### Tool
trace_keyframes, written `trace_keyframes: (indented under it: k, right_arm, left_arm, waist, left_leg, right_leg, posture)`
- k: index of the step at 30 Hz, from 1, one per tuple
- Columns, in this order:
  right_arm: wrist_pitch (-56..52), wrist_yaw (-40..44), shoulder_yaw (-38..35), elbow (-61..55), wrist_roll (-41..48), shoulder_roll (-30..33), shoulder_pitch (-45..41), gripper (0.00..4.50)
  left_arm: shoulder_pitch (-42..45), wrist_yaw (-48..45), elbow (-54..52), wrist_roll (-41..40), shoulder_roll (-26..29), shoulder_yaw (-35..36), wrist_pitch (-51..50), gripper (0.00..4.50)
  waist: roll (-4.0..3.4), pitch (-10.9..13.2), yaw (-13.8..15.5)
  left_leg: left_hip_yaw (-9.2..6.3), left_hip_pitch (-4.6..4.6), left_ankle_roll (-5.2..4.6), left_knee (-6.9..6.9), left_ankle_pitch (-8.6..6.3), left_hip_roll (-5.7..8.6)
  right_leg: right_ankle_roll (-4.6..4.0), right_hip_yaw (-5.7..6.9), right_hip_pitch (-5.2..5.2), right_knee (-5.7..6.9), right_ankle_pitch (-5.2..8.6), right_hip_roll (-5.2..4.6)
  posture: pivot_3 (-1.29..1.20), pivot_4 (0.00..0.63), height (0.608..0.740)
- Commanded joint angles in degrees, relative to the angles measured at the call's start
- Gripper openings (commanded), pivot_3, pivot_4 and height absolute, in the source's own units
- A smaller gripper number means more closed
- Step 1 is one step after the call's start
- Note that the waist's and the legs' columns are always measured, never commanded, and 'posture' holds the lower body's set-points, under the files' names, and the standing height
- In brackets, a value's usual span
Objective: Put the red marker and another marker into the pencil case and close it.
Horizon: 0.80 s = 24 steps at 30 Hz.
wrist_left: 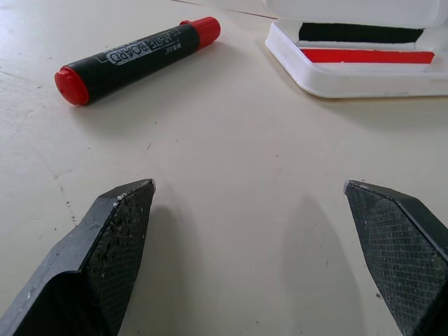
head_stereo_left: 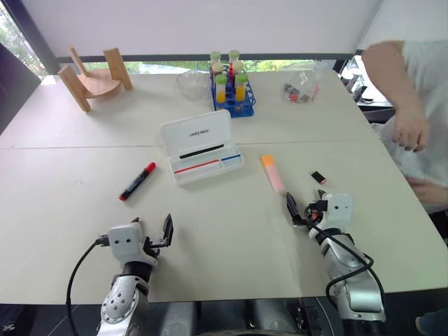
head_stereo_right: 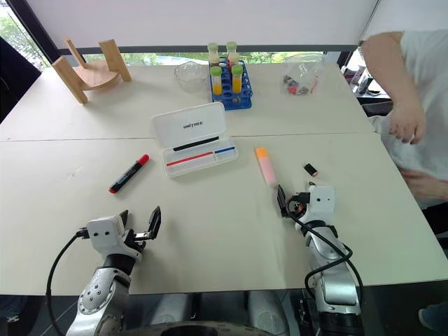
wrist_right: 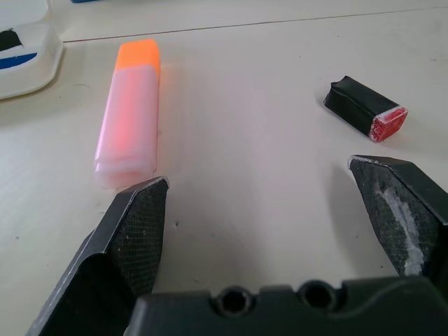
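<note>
Both grippers wait with fingers spread and empty, low over the table point(head_stereo_left: 63, 210).

The left gripper point(head_stereo_left: 155, 234) is near the red marker point(head_stereo_left: 137, 181), which lies left of the pencil case point(head_stereo_left: 201, 147); the right gripper point(head_stereo_left: 302, 208) is just before the highlighter point(head_stereo_left: 273, 173), right of the case. The case lies open, lid up, with red, blue and black strips inside. Further back, a blue rack point(head_stereo_left: 233, 98) holds capped tubes. The right wrist view shows a small black block with a red end point(wrist_right: 364, 110); a person's hand point(head_stereo_left: 411, 129) is at the table's right edge.
</note>
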<state>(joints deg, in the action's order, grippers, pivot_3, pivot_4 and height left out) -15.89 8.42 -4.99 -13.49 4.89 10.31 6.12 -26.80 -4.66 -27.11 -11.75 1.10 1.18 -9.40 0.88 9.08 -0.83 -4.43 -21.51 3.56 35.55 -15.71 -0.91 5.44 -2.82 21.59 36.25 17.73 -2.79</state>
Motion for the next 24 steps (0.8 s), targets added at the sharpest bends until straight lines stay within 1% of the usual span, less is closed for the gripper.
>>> trace_keyframes:
  k: [1, 24]
  right_arm:
    - [-1.92, 0.70, 0.58, 1.42, 0.00, 0.26, 1.60, 4.50]
    - [-1.71, 1.08, 0.34, 1.05, -0.23, 0.93, 1.64, 4.50]
  left_arm:
    - [-0.99, -0.24, 0.16, 0.11, -0.04, -0.66, -0.21, 4.46]
    - [-0.07, -0.39, 0.39, -0.03, -0.11, -0.83, -0.29, 4.46]
  waist:
    - [0.00, 0.00, 0.00]
    - [-0.01, 0.00, 0.03]
  left_leg:
    - [0.00, 0.00, 0.00, 0.00, 0.00, 0.00]
    - [0.01, 0.01, 0.00, 0.00, 0.00, 0.01]
  right_leg:
    - [0.00, 0.00, 0.00, -0.01, 0.00, 0.00]
    - [0.00, 0.03, -0.05, -0.04, 0.00, -0.01]
  posture:
    - [0.00, 0.150, 0.740]
    - [0.00, 0.150, 0.740]
